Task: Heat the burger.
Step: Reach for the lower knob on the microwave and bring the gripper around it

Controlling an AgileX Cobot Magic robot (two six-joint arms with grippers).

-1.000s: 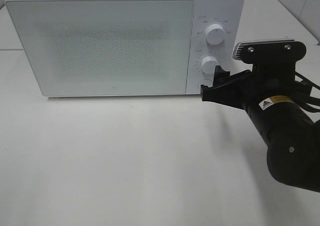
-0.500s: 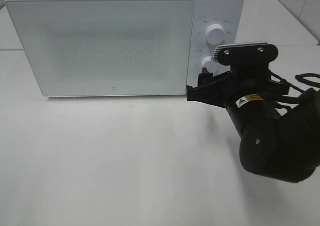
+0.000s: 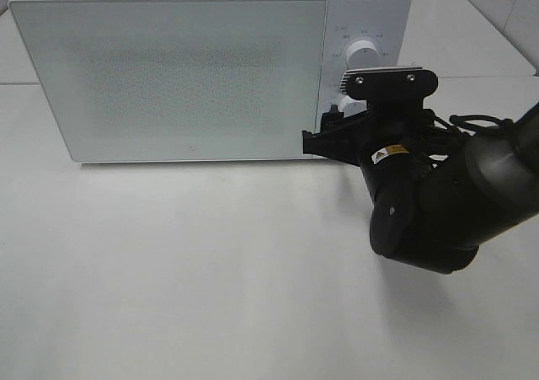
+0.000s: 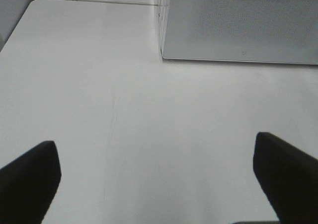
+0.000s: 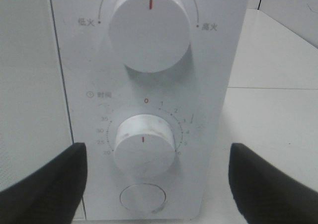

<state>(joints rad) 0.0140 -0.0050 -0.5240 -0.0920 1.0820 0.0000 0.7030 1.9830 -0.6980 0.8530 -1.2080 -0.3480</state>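
right claw (image 5: 158, 180) shifted left — spread, facing timer knob (image 5: 144, 145) | left claw (image 4: 158, 177) spread | microwave (image 3: 370, 5) interior hidden — door (image 3: 168, 77) shut

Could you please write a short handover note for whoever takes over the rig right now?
Right pincer: open, empty, facing the microwave's timer knob.
Left pincer: open, empty, above the table.
Burger: in no view; the microwave door is shut and frosted, so I cannot confirm it is inside.
Left to do: probably turn the timer knob, then check heating starts.
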